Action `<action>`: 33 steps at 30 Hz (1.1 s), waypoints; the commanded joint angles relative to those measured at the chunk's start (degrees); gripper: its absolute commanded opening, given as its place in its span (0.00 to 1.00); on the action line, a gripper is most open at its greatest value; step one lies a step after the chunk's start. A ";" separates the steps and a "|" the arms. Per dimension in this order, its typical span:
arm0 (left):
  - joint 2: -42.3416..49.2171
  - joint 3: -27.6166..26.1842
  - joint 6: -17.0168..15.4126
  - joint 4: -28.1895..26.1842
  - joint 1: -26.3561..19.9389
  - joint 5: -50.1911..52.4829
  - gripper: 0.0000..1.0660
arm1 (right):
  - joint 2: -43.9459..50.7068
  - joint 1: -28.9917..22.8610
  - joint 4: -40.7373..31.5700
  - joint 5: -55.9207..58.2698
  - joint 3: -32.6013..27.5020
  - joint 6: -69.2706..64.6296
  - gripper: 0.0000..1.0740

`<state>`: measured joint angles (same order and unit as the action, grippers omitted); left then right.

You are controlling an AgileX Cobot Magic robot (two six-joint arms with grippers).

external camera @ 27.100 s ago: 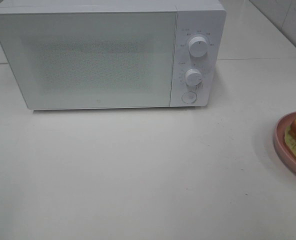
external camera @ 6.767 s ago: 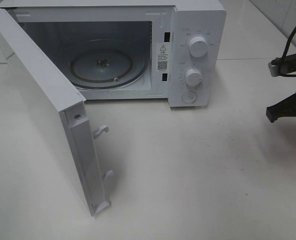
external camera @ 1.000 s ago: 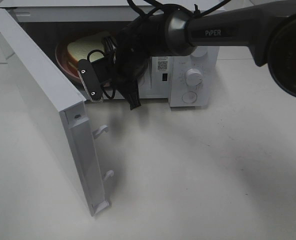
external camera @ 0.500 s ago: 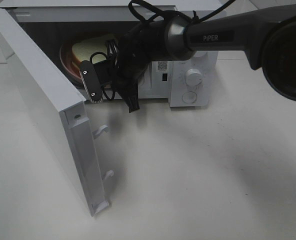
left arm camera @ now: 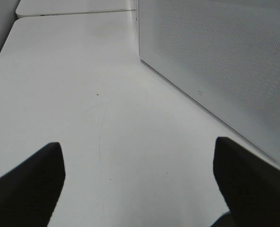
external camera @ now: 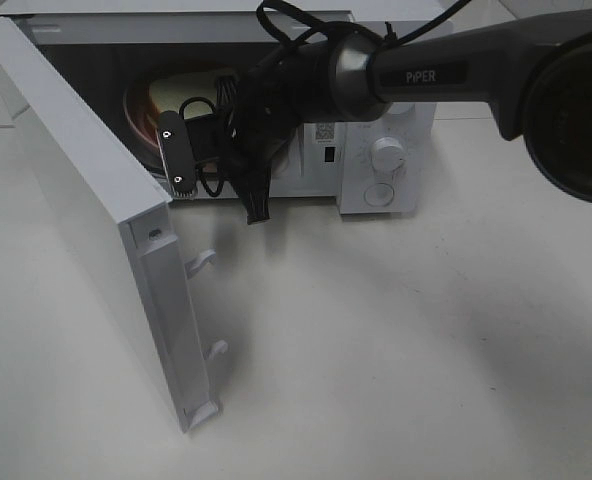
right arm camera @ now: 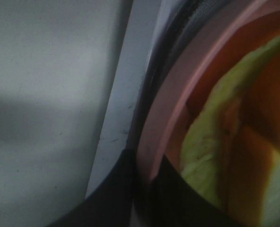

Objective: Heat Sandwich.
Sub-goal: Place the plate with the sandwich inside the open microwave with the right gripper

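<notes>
The sandwich (external camera: 189,83), pale bread on a pink plate (external camera: 136,101), lies inside the open microwave (external camera: 396,150). My right arm (external camera: 306,88) reaches into the cavity, and its fingers show in the high view. In the right wrist view, the right gripper (right arm camera: 146,159) has a dark finger on each side of the pink plate's rim (right arm camera: 178,109), close against it. The sandwich (right arm camera: 211,142) lies just beyond the rim. My left gripper (left arm camera: 140,189) hovers open over bare table with nothing between its fingers (left arm camera: 29,182).
The microwave door (external camera: 86,190) stands swung out to the left, with its latch hooks at the near edge. Its outer face (left arm camera: 215,61) fills the left wrist view's upper right. Two knobs and a button (external camera: 379,195) sit on the control panel. White table (external camera: 396,340) lies in front.
My right arm has moved from outside into the microwave, and the plate and sandwich have moved with it. The left gripper has not moved.
</notes>
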<state>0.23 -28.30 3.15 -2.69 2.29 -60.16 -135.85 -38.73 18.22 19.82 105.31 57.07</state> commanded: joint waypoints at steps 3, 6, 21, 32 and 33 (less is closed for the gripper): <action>1.26 0.17 -0.06 -0.17 0.00 0.69 0.74 | 1.55 -0.11 0.86 -1.20 0.80 -3.44 0.28; 1.26 0.17 -0.06 -0.17 0.00 0.69 0.74 | 2.12 -0.11 0.80 -1.09 0.80 -3.61 0.46; 1.26 0.17 -0.06 -0.17 0.00 0.69 0.74 | 7.16 -1.49 0.80 2.98 -5.33 -12.61 0.54; 1.26 0.17 -0.06 -0.17 0.00 0.69 0.74 | 14.50 -3.50 2.35 1.78 -14.21 -12.61 0.54; 1.26 0.17 -0.06 -0.17 0.00 0.69 0.74 | 15.18 -3.55 2.35 2.01 -14.67 -12.61 0.54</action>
<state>0.23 -28.30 3.15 -2.64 2.29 -60.16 -123.01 -41.60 20.00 22.06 91.90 44.92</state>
